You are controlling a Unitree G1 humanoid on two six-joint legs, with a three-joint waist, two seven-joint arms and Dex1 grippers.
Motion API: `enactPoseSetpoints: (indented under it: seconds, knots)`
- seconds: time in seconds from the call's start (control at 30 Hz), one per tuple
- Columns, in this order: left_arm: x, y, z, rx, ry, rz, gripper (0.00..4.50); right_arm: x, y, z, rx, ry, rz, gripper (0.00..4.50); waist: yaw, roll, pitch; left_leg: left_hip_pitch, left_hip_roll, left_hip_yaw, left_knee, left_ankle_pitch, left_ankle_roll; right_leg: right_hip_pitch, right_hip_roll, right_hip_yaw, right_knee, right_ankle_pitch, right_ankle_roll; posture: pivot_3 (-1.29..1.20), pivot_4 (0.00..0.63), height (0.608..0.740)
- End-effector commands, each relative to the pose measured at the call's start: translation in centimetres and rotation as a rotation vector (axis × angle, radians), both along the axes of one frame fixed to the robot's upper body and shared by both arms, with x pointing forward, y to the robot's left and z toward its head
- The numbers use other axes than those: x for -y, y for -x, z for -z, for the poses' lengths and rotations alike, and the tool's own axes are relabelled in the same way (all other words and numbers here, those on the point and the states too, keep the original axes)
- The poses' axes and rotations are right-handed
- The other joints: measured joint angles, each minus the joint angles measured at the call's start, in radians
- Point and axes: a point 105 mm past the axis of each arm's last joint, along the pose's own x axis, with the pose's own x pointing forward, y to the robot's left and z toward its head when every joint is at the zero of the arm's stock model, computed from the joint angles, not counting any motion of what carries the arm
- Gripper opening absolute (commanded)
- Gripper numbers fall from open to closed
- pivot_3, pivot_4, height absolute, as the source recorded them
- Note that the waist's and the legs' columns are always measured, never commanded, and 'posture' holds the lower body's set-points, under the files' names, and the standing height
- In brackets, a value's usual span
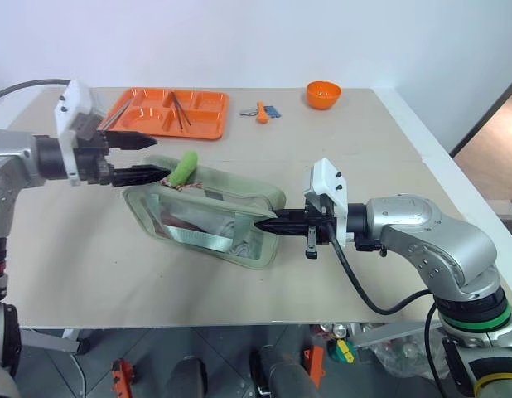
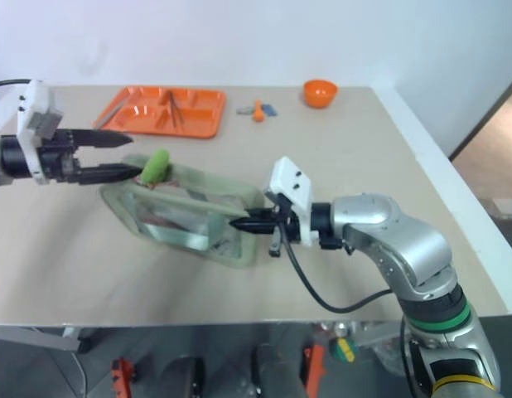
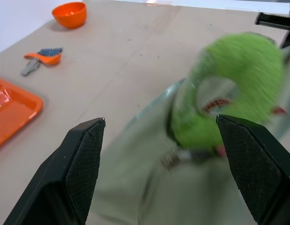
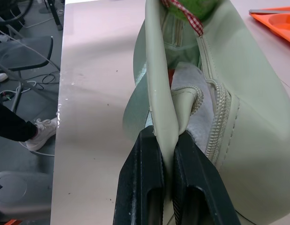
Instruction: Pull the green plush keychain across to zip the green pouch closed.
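One pouch [image 1: 208,217] lies on its side mid-table [image 1: 364,157], clear window facing the camera; something reddish and pale shows inside, can't tell what. Right gripper [image 1: 268,223] is clamped shut on the pouch's near end, fabric edge pinched between both fingers; zipper teeth beside that pinch aren't meshed, so that end is unzipped. One strap loop hangs on the pouch's window side.

One keychain [image 1: 185,168], lime plush, stands up at the pouch's far-left end, w/ a red-checked ribbon at its base. Left gripper [image 1: 152,159] sits at that end, jaws apart, not gripping: lower finger just beside the keychain's base, upper finger above and clear of it. In the left wrist view the keychain lies between the spread fingers [image 3: 84,159], nearer one than the other.

Farther back, left: one orange tray [image 1: 208,106], compartmented, w/ thin dark utensils in a middle compartment, roughly 2–3, can't count exactly. Back centre: small cluster, an orange piece w/ a blue one [image 1: 265,111] touching it; grey bit too. Back right: one orange bowl [image 1: 323,94], contents can't tell.

Totals: 3 containers (pouch, tray, bowl), 2 grippers.
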Motion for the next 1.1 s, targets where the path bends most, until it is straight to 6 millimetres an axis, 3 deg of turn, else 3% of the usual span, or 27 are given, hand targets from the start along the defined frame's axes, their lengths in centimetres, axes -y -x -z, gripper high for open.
enactPoseSetpoints:
  seconds: [0.03, 0.13, 0.27, 0.47, 0.67, 0.77, 1.07, 1.1]
  knots:
    - [-1.4, 0.6, -2.0, 0.054, 0.036, -0.042, 3.93, -0.2, 0.4, -1.5, 0.064, -0.034, -0.024, 0.00, 0.000, 0.000, 0.000, 0.000, 0.000, 0.000, 0.000, 0.000, 0.000, 0.000, 0.000, 0.000, 0.000, 0.000, 0.000, 0.00, 0.150, 0.740]
    - [-2.5, 0.9, -2.3, 0.045, 0.069, -0.074, 3.93, -0.2, 0.5, -1.5, 0.064, -0.034, -0.026, 0.00, -0.001, 0.000, 0.000, 0.000, 0.000, 0.000, 0.000, 0.000, 0.000, 0.000, 0.000, 0.000, 0.000, 0.000, 0.000, 0.00, 0.150, 0.740]
    - [-5.6, 2.5, 0.3, -0.039, 0.046, -0.127, 3.93, -0.2, 0.4, -1.3, 0.061, -0.032, -0.021, 0.00, -0.014, 0.001, 0.001, 0.002, 0.001, 0.003, -0.002, -0.001, 0.001, -0.001, 0.000, 0.003, 0.000, -0.001, -0.001, 0.00, 0.150, 0.740]
    - [-6.1, 3.8, 2.8, -0.122, 0.098, -0.108, 3.93, -0.2, 0.4, -1.2, 0.057, -0.030, -0.031, 0.00, -0.008, 0.001, 0.000, 0.000, 0.002, -0.002, -0.002, -0.001, 0.001, -0.001, 0.000, -0.001, 0.000, -0.003, -0.003, 0.00, 0.150, 0.740]
    - [-4.8, 3.9, 4.4, -0.165, 0.116, -0.076, 3.93, -0.2, 0.3, -1.4, 0.060, -0.029, -0.034, 0.00, -0.006, 0.001, 0.001, 0.000, 0.001, -0.001, -0.002, -0.001, 0.001, -0.001, 0.000, -0.001, 0.000, -0.003, -0.003, 0.00, 0.150, 0.740]
    - [-4.4, 3.6, 4.5, -0.171, 0.127, -0.077, 3.14, -0.2, 0.4, -1.4, 0.061, -0.028, -0.035, 0.00, -0.006, 0.001, 0.001, 0.000, 0.001, -0.001, -0.002, -0.001, 0.001, -0.001, 0.000, 0.000, 0.000, -0.003, -0.003, 0.00, 0.150, 0.740]
    - [-3.7, 2.8, 3.7, -0.164, 0.188, -0.057, 0.09, 0.0, 0.4, -1.4, 0.060, -0.029, -0.025, 0.00, -0.006, 0.001, 0.001, 0.000, 0.001, -0.001, -0.002, -0.001, 0.001, -0.001, 0.000, -0.001, 0.000, -0.003, -0.003, 0.00, 0.150, 0.740]
    - [-3.6, 2.8, 3.8, -0.164, 0.185, -0.056, 0.03, 0.0, 0.4, -1.4, 0.060, -0.028, -0.024, 0.00, -0.006, 0.001, 0.001, 0.000, 0.001, -0.001, -0.002, -0.001, 0.001, -0.001, 0.000, -0.001, 0.000, -0.003, -0.003, 0.00, 0.150, 0.740]
